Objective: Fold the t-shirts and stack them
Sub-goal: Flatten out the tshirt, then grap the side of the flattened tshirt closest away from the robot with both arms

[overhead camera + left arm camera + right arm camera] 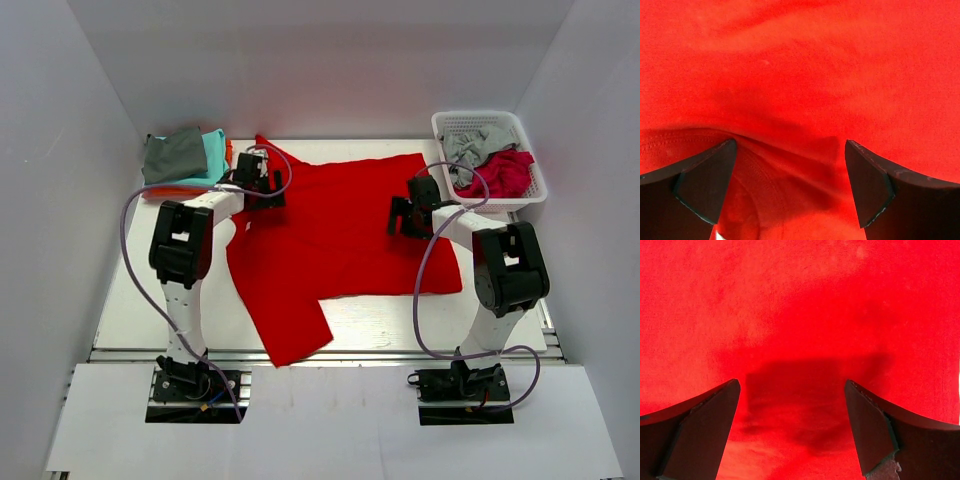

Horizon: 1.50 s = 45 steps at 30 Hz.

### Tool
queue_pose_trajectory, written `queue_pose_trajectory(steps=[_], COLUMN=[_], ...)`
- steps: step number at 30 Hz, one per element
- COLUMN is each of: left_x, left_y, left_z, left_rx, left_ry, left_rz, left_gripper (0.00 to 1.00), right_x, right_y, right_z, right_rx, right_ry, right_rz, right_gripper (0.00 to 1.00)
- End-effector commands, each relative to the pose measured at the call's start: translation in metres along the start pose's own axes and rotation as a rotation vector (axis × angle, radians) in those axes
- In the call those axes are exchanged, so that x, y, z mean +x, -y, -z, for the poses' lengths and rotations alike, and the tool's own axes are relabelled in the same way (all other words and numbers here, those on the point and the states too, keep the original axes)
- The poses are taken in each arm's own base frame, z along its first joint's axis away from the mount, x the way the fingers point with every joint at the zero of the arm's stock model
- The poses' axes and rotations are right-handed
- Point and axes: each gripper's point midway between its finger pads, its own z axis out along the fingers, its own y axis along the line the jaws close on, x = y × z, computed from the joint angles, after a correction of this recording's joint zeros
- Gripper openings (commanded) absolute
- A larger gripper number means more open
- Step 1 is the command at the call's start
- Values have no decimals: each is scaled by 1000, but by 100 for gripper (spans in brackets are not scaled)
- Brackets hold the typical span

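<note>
Red t-shirt (340,235) lies spread over the middle of the desk (135,300), mostly flat, with one part reaching toward the near edge on the left. The left claw (262,188) sits at the shirt's far-left edge. In its wrist view its fingers (705,185) stand apart, with a raised fold and a stitched seam of red cloth between them. The right claw (405,215) is low over the shirt's right part, its fingers (870,430) also apart, with only smooth red cloth and their shadow below. At the far-left corner is a stack: a folded grey t-shirt (175,155) on a teal t-shirt (213,150), with orange cloth (229,150) at its edge. At the far right, a white basket (478,122) holds a crumpled grey t-shirt (475,145) and a crimson t-shirt (510,172).
</note>
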Motion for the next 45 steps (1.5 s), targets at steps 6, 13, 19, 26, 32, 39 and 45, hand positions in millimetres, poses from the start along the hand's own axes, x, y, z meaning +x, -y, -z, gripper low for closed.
queue_pose_trajectory(steps=[6, 13, 19, 26, 32, 39, 45], left_x=[-20, -62, -106, -78, 33, 155, 227], left_y=[-16, 27, 53, 53, 26, -4, -20], left_z=[-64, -50, 10, 115, 166, 217, 237], left_rx=[53, 320, 362, 350, 286, 156, 66], left_ry=[-44, 48, 148, 166, 40, -193, -381], left_rz=[30, -98, -181, -108, 131, 297, 347], left_gripper=[100, 100, 100, 100, 100, 100, 100], right_x=[1, -30, -90, -86, -45, -16, -4], right_y=[-19, -24, -37, -38, -15, 12, 10], right_z=[-13, -3, 38, 82, 96, 102, 96], right_rx=[-95, -111, -152, -213, -165, -86, -106], right_ry=[-29, 55, 218, 299, 291, 318, 267], right_rz=[-22, 17, 13, -90, -236, -292, -272], right_gripper=[90, 90, 90, 90, 90, 90, 90])
